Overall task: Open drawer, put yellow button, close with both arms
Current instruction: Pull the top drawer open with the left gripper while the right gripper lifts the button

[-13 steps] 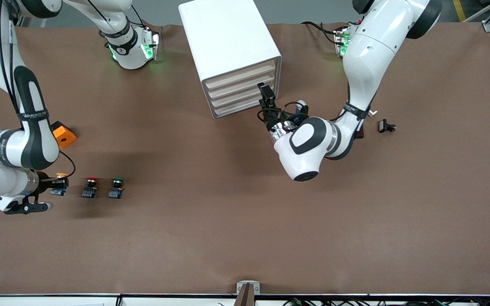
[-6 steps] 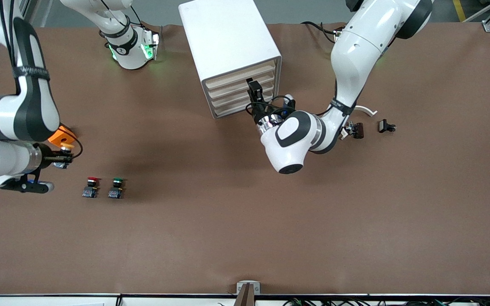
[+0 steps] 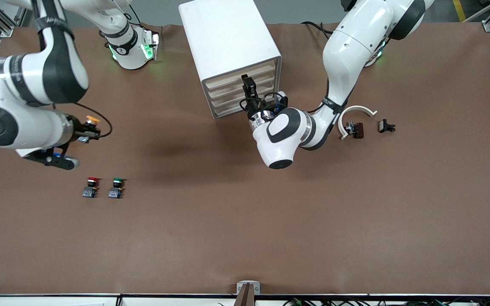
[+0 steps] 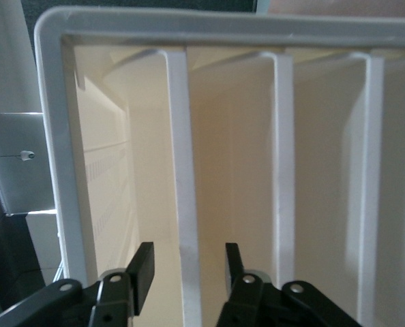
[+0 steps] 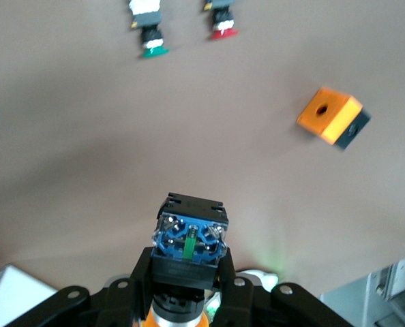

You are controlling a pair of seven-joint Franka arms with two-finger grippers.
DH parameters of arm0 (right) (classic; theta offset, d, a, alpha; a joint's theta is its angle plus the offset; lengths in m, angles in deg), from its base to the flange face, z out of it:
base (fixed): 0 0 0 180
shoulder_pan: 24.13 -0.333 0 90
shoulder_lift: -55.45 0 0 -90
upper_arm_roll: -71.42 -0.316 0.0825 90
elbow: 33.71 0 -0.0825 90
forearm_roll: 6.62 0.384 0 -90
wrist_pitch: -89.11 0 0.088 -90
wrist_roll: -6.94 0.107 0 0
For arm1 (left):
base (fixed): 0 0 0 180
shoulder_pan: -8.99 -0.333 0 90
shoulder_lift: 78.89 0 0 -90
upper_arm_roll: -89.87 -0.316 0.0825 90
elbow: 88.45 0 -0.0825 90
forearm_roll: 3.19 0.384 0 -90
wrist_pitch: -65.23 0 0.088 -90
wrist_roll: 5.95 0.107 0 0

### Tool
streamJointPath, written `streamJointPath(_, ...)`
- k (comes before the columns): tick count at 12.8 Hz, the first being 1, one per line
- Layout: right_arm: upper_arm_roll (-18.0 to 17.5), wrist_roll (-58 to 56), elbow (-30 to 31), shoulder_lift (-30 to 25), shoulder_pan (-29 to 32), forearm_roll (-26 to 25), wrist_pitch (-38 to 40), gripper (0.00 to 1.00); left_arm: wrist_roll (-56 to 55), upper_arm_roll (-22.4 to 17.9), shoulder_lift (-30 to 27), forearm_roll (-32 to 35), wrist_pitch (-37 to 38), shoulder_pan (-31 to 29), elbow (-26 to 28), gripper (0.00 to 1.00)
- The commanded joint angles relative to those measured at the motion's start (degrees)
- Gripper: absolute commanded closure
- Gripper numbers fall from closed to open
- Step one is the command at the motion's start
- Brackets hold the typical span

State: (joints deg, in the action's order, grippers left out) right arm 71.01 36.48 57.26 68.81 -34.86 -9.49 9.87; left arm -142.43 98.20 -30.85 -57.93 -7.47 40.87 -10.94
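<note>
The yellow button (image 3: 91, 121) is being held off the table (image 3: 245, 233) by the right gripper (image 3: 84, 131), whose fingers are being pressed together on the button's black body. In the right wrist view the button's blue base (image 5: 189, 238) is being shown end-on between those fingers. Gripper and button are being carried over bare table toward the white cabinet. An orange block (image 5: 329, 116) is lying below them. The red-capped button (image 3: 90, 187) and the green-capped button (image 3: 117, 187) are being left side by side on the table, nearer to the front camera.

The left gripper (image 3: 247, 86) is being held against the front of the white cabinet (image 3: 228, 38), at its stack of cream drawers. Its fingers (image 4: 142, 267) are being kept spread on either side of the front lip of the drawer (image 4: 183, 204) next to the cabinet's outer frame, with a gap showing on each side. All drawers are being shown closed.

A white curved piece (image 3: 355, 111) and two small dark parts (image 3: 357, 130) are lying toward the left arm's end.
</note>
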Motion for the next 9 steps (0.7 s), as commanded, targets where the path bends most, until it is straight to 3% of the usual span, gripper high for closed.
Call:
streamJointPath(1,0.4,9.5,1.2,-2.6,-4.8,3.3,1.3,0.73,-1.1,-0.7,0.4,-1.9,-0.1,1.3,-0.8,0.66)
streamJointPath(5,0.5,24.7,0.3,-2.3,-12.9,9.1,-0.6,0.74,-0.9,-0.9,0.6,-2.3,-0.9,1.9,-0.5,1.0)
streamJointPath(9,0.5,40.7,0.3,-1.9,-21.7,10.7,-6.6,0.76,-1.1,-4.0,0.9,-2.5,-0.9,0.8,-0.5,1.0)
